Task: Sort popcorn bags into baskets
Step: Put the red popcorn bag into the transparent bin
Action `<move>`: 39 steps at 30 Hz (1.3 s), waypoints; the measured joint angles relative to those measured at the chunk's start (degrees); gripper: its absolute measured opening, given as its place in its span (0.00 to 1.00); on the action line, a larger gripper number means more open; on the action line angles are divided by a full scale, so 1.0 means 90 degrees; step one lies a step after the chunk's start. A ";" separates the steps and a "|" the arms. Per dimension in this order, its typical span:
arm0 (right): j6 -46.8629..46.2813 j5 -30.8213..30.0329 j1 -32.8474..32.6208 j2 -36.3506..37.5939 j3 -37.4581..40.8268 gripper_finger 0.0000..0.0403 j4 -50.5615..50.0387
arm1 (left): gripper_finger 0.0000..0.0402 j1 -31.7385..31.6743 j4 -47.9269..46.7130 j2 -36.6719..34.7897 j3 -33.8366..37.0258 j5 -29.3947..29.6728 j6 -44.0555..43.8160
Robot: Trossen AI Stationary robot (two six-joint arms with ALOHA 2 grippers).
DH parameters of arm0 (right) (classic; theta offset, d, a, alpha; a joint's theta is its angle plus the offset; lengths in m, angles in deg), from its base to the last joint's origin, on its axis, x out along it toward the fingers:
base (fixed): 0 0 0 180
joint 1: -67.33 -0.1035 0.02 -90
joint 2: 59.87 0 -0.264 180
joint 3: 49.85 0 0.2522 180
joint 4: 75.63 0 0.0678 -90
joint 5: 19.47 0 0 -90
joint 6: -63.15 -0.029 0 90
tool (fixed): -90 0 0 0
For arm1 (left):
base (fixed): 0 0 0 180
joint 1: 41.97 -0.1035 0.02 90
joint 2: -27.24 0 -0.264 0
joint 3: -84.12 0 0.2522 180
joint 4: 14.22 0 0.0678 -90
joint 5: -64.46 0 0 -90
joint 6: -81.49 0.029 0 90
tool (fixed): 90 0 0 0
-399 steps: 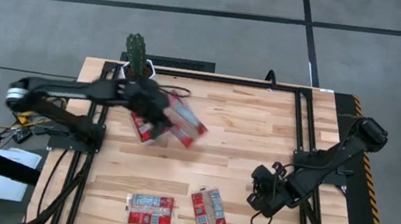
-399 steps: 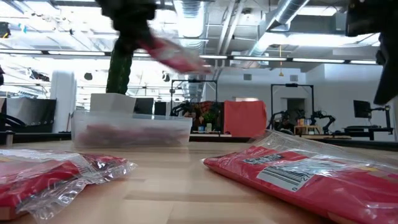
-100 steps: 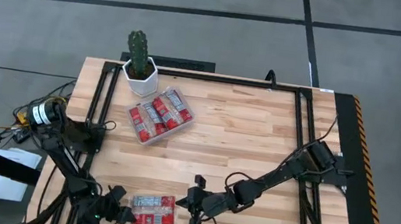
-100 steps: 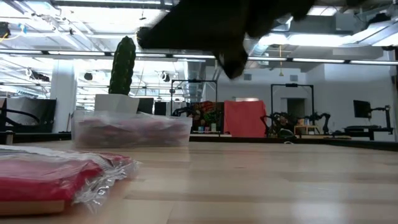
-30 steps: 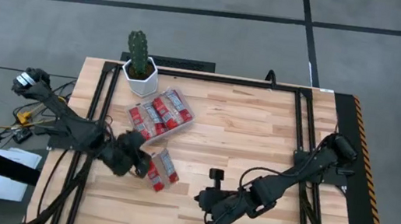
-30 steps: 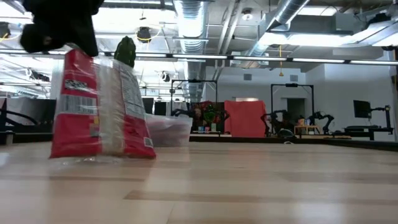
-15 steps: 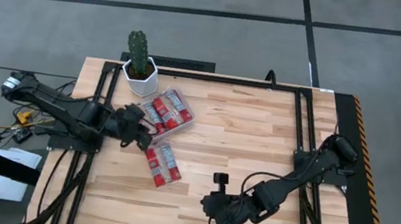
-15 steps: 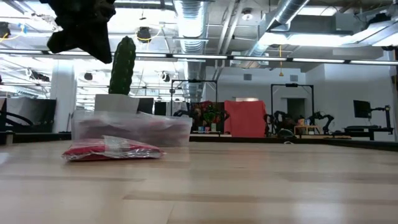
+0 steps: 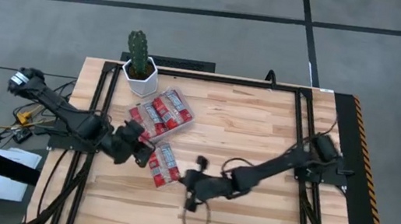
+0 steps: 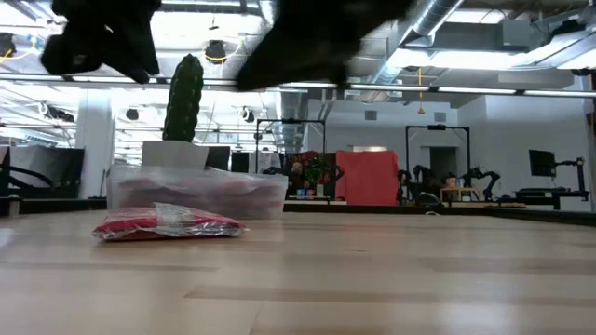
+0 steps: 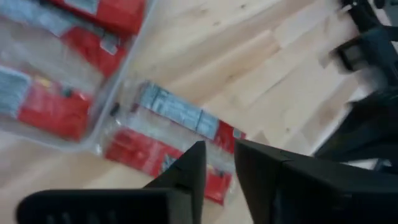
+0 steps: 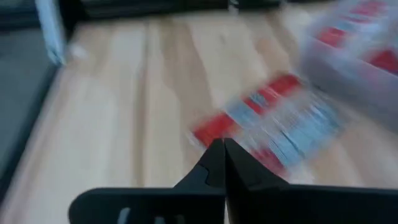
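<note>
While one popcorn bag [image 9: 164,164] lies loose, one basket [image 9: 159,116] holds several.

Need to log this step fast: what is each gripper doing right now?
Left gripper: fingers slightly apart, holding nothing, above the loose popcorn bag.
Right gripper: shut, empty, beside that bag.

Red popcorn bag [image 9: 164,164] flat beside filled clear basket [image 9: 159,116].
</note>
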 joint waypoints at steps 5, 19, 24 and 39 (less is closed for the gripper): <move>-0.0183 0.0100 0.0202 -0.0923 -0.0617 0.02 -0.0262 | 0.33 0.0658 0.0029 0.0018 0.0263 0.0064 -0.1317; -0.0519 -0.0148 0.0622 -0.0939 -0.0836 0.03 -0.0898 | 0.61 0.2114 0.1401 0.2305 0.1081 0.1083 -0.5924; -0.0741 -0.0149 0.0780 -0.1077 -0.0831 0.02 -0.1083 | 0.62 0.2132 0.2414 0.3260 0.1079 0.1257 -0.6107; -0.0687 0.1133 0.0840 -0.2039 -0.1123 0.02 -0.0602 | 0.62 0.1656 0.3391 0.3924 0.1062 0.2115 -0.6001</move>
